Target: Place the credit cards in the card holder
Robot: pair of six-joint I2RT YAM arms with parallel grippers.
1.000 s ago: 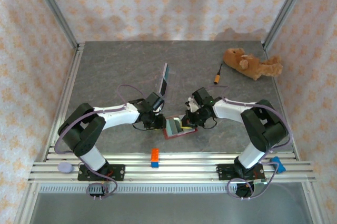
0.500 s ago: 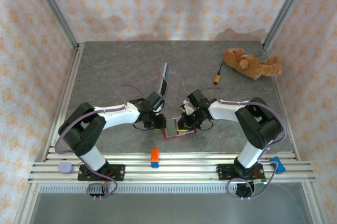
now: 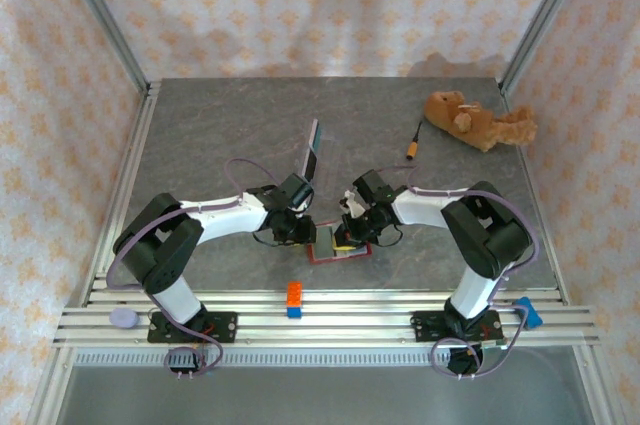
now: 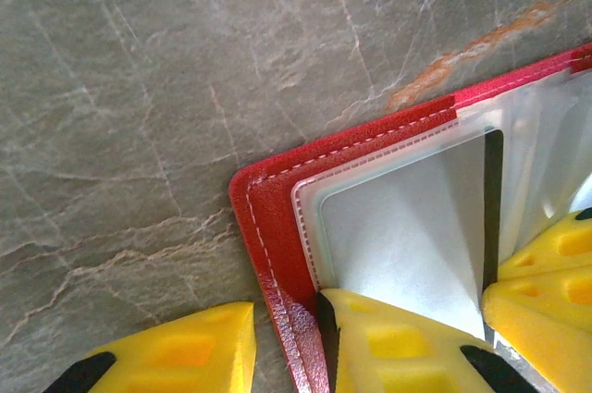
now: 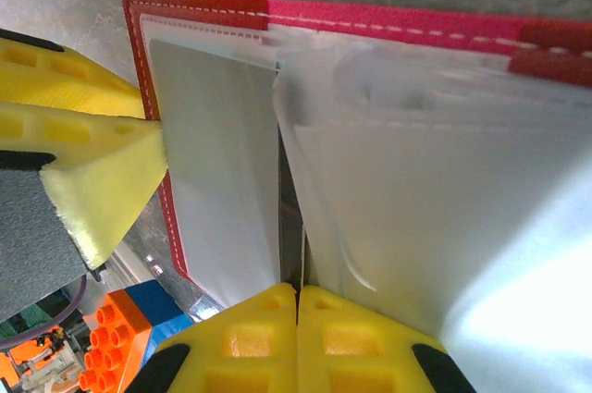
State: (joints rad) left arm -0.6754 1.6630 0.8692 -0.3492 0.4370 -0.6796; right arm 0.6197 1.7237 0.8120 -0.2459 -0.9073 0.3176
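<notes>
The red card holder [image 3: 352, 253] lies open on the table near the front, its pale clear sleeves [image 5: 444, 180] facing up. My left gripper [image 4: 294, 352] is part open astride the holder's left red edge [image 4: 268, 227], one yellow finger outside and one on the sleeve. From the right, my right gripper [image 5: 298, 337] is shut at a flat dark strip between two sleeves. That strip shows as a dark stripe [image 4: 493, 208] in the left wrist view. From above, the left gripper [image 3: 308, 235] and the right gripper [image 3: 346, 233] meet over the holder.
An orange and blue toy brick [image 3: 294, 298] sits just in front of the holder. A thin pale and teal flat piece [image 3: 313, 151] stands on edge behind the grippers. A brown plush toy [image 3: 478, 121] and a small orange-handled screwdriver [image 3: 413, 153] lie at the back right.
My right gripper has moved a little to the left, further over the open holder. The left gripper has kept its place.
</notes>
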